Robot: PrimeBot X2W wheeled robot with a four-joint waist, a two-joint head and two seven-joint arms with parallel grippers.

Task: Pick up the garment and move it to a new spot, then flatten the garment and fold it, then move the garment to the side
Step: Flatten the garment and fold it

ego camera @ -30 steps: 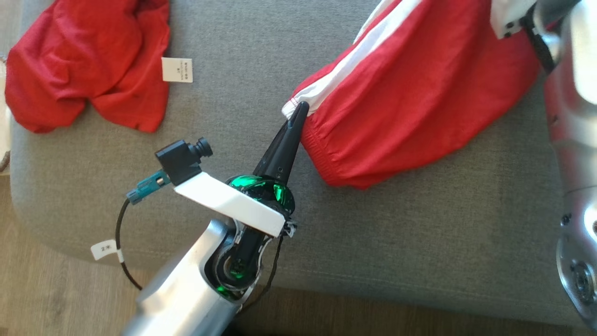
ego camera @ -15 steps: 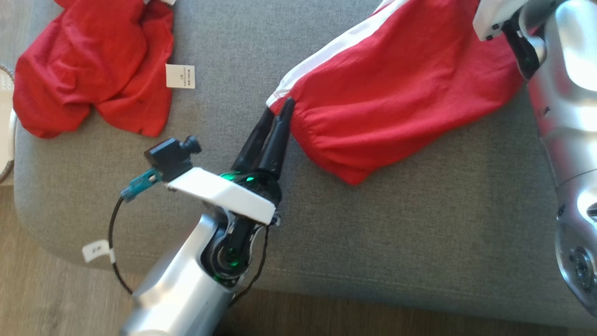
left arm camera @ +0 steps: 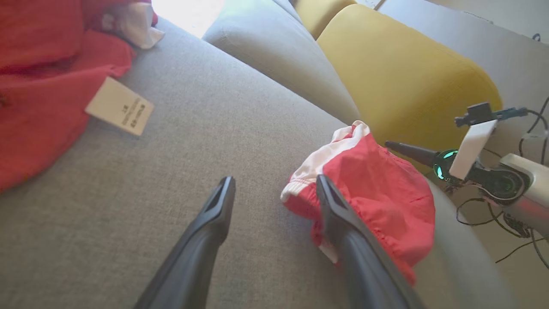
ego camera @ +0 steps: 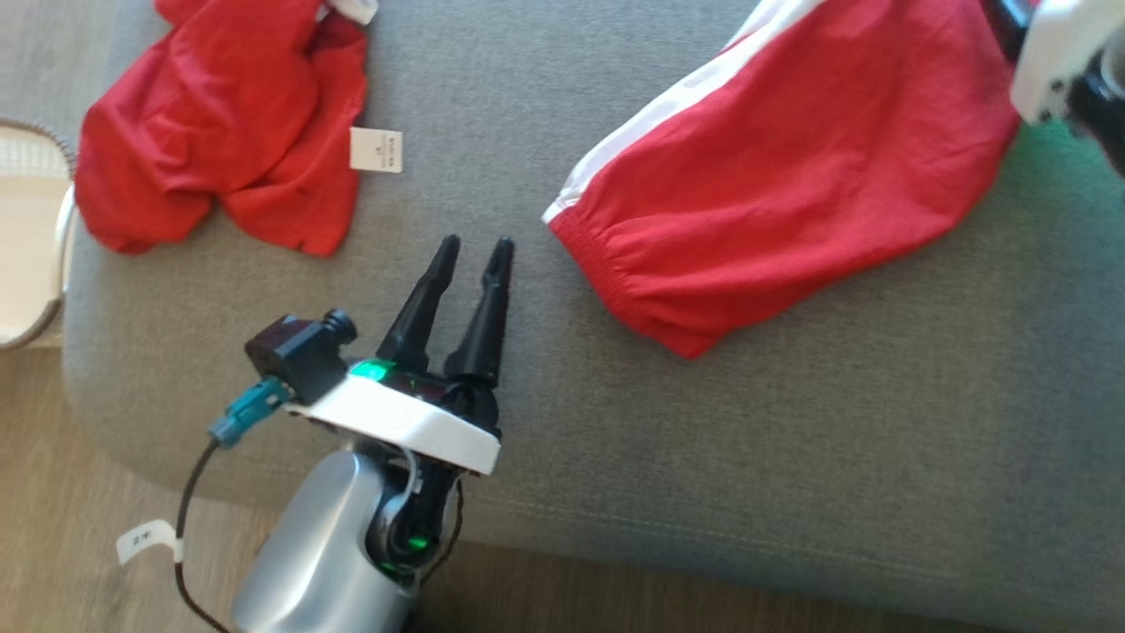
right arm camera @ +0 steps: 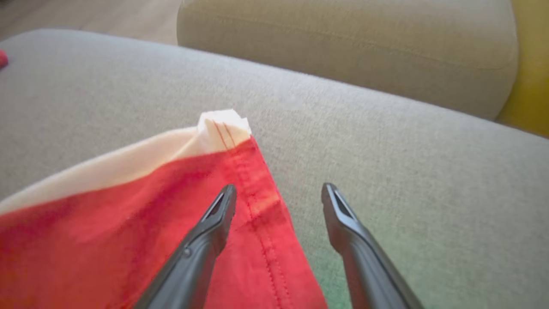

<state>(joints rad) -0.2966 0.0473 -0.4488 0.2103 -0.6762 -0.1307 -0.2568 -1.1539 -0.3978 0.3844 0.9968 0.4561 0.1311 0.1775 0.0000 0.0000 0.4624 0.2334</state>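
Note:
The garment (ego camera: 791, 176) is a pair of red shorts with a white side stripe, lying spread on the grey sofa seat (ego camera: 791, 422). My left gripper (ego camera: 475, 246) stands open a short way left of its elastic waistband, touching nothing. In the left wrist view the garment (left arm camera: 377, 193) lies just beyond the right finger of that gripper (left arm camera: 274, 184). My right gripper (right arm camera: 279, 193) is open over the garment's (right arm camera: 128, 223) hemmed corner, one finger above the cloth and one above bare cushion. Its white wrist mount (ego camera: 1055, 61) shows at the garment's far right end.
A second red garment (ego camera: 220, 132) with a white tag (ego camera: 375, 149) lies crumpled at the seat's far left. A pale basket (ego camera: 26, 237) stands past the left edge. Yellow cushions (left arm camera: 399, 68) line the sofa back. Wooden floor (ego camera: 70, 527) runs below the front edge.
Both grippers have opened and let go of the garment. My left gripper has drawn back from the waistband corner, towards me and to the left. The camera has also shifted.

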